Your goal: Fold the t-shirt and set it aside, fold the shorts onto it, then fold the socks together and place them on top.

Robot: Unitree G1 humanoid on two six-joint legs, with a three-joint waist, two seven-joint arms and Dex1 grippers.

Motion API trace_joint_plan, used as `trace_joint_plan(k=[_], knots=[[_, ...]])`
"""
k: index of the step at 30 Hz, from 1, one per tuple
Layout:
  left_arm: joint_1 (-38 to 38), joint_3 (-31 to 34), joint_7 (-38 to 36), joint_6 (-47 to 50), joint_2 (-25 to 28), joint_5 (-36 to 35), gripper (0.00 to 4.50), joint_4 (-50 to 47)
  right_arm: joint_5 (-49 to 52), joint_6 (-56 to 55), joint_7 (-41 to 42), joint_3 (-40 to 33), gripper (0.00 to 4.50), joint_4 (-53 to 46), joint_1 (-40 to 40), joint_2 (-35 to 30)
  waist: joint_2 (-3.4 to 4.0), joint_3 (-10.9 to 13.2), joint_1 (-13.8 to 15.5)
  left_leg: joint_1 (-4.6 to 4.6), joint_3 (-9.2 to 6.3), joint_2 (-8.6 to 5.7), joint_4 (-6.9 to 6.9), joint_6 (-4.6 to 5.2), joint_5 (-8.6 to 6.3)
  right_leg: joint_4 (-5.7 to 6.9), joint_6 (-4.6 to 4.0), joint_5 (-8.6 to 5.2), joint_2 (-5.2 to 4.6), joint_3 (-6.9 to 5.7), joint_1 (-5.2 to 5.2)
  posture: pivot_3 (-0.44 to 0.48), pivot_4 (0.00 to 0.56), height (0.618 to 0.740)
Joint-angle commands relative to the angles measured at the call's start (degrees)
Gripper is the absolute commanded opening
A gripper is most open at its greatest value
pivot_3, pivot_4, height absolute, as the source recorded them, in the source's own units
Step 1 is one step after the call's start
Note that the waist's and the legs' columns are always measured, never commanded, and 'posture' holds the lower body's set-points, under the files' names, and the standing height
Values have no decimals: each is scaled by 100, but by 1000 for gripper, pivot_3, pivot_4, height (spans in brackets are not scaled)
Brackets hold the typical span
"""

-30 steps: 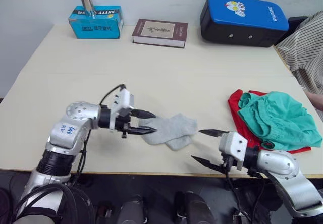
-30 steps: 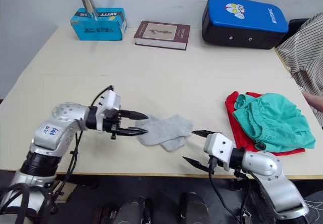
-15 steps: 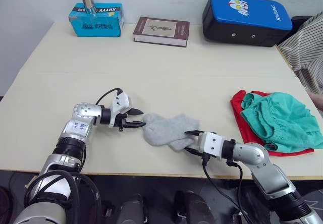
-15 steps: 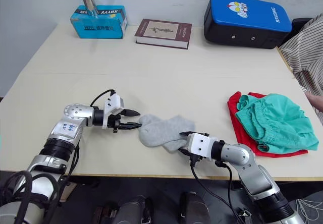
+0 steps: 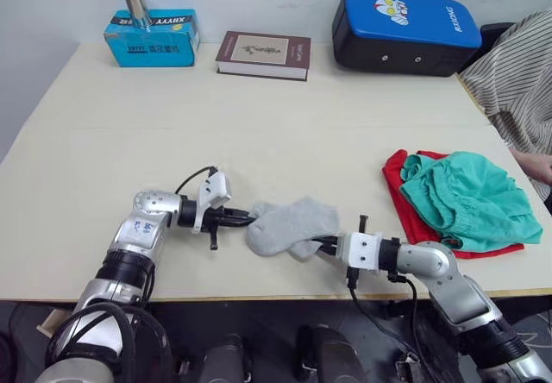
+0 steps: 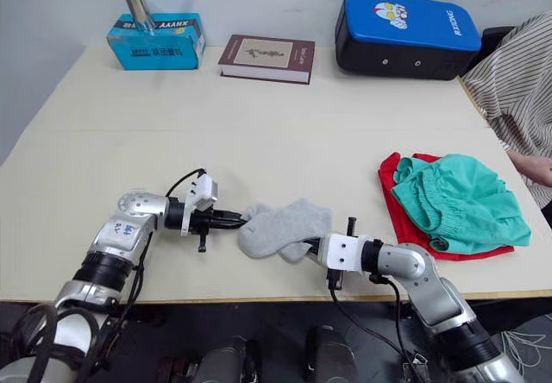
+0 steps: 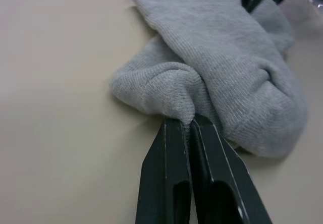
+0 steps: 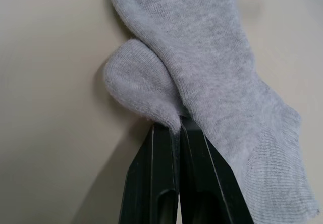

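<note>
The light grey socks [image 5: 290, 225] lie overlapped near the table's front edge. My left gripper [image 5: 247, 220] is at their left end, shut on a bunched fold of sock [image 7: 171, 90]. My right gripper [image 5: 322, 243] is at their right front end, shut on the rounded end of one sock [image 8: 139, 82]. To the right, the teal-green shorts [image 5: 462, 195] lie folded on the red t-shirt [image 5: 397, 176], of which a red border shows along the left and front sides.
Along the table's far edge stand a blue box [image 5: 152, 40] with a metal can on it, a brown book [image 5: 262, 54] and a blue padded case [image 5: 405, 31]. A person's striped sleeve [image 5: 516, 77] and hand [image 5: 535, 166] are at the right edge.
Both grippers have closed on the socks, the left at the left end and the right at the right front end. The left gripper reached in further. The camera has shifted slightly.
</note>
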Motion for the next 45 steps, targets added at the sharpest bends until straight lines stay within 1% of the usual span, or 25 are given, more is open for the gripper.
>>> trace_joint_plan(k=[1, 3, 6, 10, 12, 13, 15, 16, 20, 22, 23, 24, 25, 26, 28, 29, 30, 31, 32, 34, 35, 37, 41, 44, 45], knots=[[617, 380, 372, 519, 278, -218, 39, -1114, -64, -812, 299, 15, 0, 809, -461, -120, -1, 1, -28, 4, 1, 1, -2, 0, 0, -1, 0, 0, -3, 5, 2, 0, 150, 740], [1062, 626, 721, 777, 338, -309, 39, -1725, -48, -1179, 457, 57, 0, 1356, -822, -95, -1, 1, -19, 8, 2, 5, -3, -4, 2, -1, 0, 0, -4, 11, 2, 0, 150, 740], [1563, 906, 1200, 980, 325, -376, 39, -2376, -21, -1647, 669, 134, 0, 2084, -1290, -8, -1, 3, -17, 10, 0, 8, -4, -9, 4, 0, -1, 0, -5, 16, 2, 0, 150, 740], [1894, 1077, 1654, 1256, 233, -481, 39, -2742, -21, -2160, 803, 213, 0, 2832, -1677, 154, -1, 3, 4, 10, -1, 8, -4, -11, 6, 1, -2, 1, -8, 16, 3, 0, 150, 740], [1946, 1141, 1841, 1405, 163, -564, 39, -2830, 326, -1989, 1113, 175, 0, 2982, -1675, 278, -1, 3, -1, 10, -2, 7, -4, -11, 6, 1, -2, 1, -9, 16, 4, 0, 150, 740], [1965, 1143, 1895, 1473, 168, -586, 13, -2866, 391, -1980, 1184, 164, 231, 3038, -1682, 312, -1, 3, -5, 11, -2, 8, -4, -11, 6, 0, -3, 1, -9, 16, 5, 0, 150, 740], [1987, 1119, 1984, 1588, 231, -577, 523, -2918, 308, -2174, 1190, 170, 677, 3127, -1706, 280, -1, 2, -5, 11, -2, 8, -6, -12, 6, 0, -3, 1, -9, 16, 5, 0, 150, 740], [1999, 1141, 2038, 1519, 227, -561, 764, -2926, 313, -2214, 1198, 142, 1011, 3115, -1707, 248, -1, 2, -8, 12, -2, 8, -7, -12, 6, 0, -3, 1, -9, 15, 5, 0, 150, 740], [2151, 1368, 2016, 1331, 351, -666, 2001, -3023, 678, -2148, 1546, -9, 2287, 2800, -1597, 32, 0, 3, -6, 13, -2, 10, -10, -14, 6, -1, -3, 1, -8, 15, 4, 0, 150, 740], [2410, 1650, 1819, 1637, 684, -895, 2632, -3247, 1055, -2162, 1958, -120, 2978, 2535, -1516, -232, 1, 4, -6, 11, -2, 11, -11, -15, 5, -4, -4, 1, -8, 15, 4, 0, 150, 740], [2620, 1878, 1560, 1948, 937, -1213, 2940, -3428, 1316, -1950, 2256, -193, 3328, 2367, -1516, -414, 3, 5, -5, 10, -2, 12, -14, -15, 4, -9, -4, 1, -8, 14, 3, 0, 150, 740], [2763, 2031, 1384, 2169, 1117, -1453, 2946, -3554, 1499, -1780, 2465, -242, 3676, 2252, -1521, -537, 8, 12, -10, 10, -2, 12, -14, -15, 3, -9, -4, 1, -9, 14, 3, 0, 150, 740], [2912, 2218, 1330, 2517, 1323, -1655, 3197, -3690, 1691, -1438, 2669, -302, 4049, 2134, -1563, -671, 17, 18, -13, 8, -2, 13, -15, -15, 3, -12, -4, 1, -10, 14, 2, 0, 150, 740], [2993, 2362, 1384, 3045, 1501, -1901, 3449, -3832, 1914, -795, 2848, -346, 4416, 1996, -1644, -801, 21, 21, -11, 10, -2, 13, -14, -13, 2, -12, -4, 1, -12, 13, 3, 0, 150, 740], [2990, 2502, 1468, 3755, 1599, -2416, 3933, -3992, 2172, 326, 2892, -421, 4500, 1841, -1824, -869, 31, 27, -7, 11, -3, 14, -13, -10, 0, -13, -7, 2, -16, 12, 3, 0, 150, 740], [2860, 2544, 1662, 4165, 1458, -2764, 4271, -4111, 2297, 1345, 2792, -402, 4500, 1762, -1984, -879, 35, 30, -6, 12, -4, 14, -13, -4, -3, -13, -14, 6, -19, 9, 3, 0, 150, 740], [2655, 2585, 1975, 4607, 1187, -3119, 4474, -4192, 2441, 2443, 2613, -380, 4500, 1720, -2207, -834, 39, 32, -5, 13, -5, 15, -13, 1, -6, -12, -19, 9, -21, 7, 4, 0, 150, 740], [2492, 2621, 2241, 4952, 989, -3368, 4474, -4248, 2533, 3243, 2487, -373, 4500, 1669, -2364, -802, 42, 34, 0, 13, -7, 17, -14, 9, -8, -11, -24, 13, -25, 6, 4, 0, 150, 740], [2354, 2515, 2504, 5266, 861, -3444, 4474, -4349, 2488, 4113, 2323, -269, 4500, 1677, -2595, -770, 42, 34, 3, 10, -8, 15, -12, 13, -7, -5, -26, 14, -30, 4, 2, 0, 150, 740], [2159, 2153, 3155, 5983, 630, -3323, 4474, -4516, 2208, 5075, 2099, -11, 4500, 1869, -3051, -587, 42, 34, 4, 7, -13, 14, -13, -3, 2, -3, -27, 14, -30, -3, 1, 0, 150, 740], [2060, 2011, 3497, 6306, 371, -3297, 4474, -4551, 2019, 5394, 1964, 136, 4500, 2062, -3308, -432, 43, 33, 0, 5, -13, 13, -15, -17, 9, -3, -28, 14, -29, -6, 0, 0, 150, 740], [1864, 1882, 3966, 6682, -169, -3335, 4474, -4542, 1832, 5693, 1704, 208, 4500, 2496, -3685, -83, 43, 33, -10, 6, -9, 5, -20, -18, 10, -3, -28, 14, -29, -4, -1, 0, 150, 740], [1430, 1614, 4678, 7162, -930, -3153, 4474, -4567, 1601, 5840, 1348, 113, 4500, 3317, -4168, 541, 43, 32, 27, 1, -7, -4, -17, -18, 15, -2, -27, 14, -28, -7, -1, 0, 150, 740], [1267, 1617, 5007, 7417, -1308, -3082, 4474, -4601, 1429, 5745, 1433, 176, 4500, 3577, -4285, 719, 42, 32, 86, -2, -8, -15, -12, -8, 21, -4, -19, 19, -38, -8, 3, 0, 150, 740], [1257, 1597, 5067, 7491, -1356, -3063, 4495, -4635, 1395, 5740, 1448, 183, 4324, 3642, -4314, 772, 42, 32, 98, -3, -8, -19, -12, -4, 22, -6, -14, 22, -41, -7, 3, 0, 150, 740]])
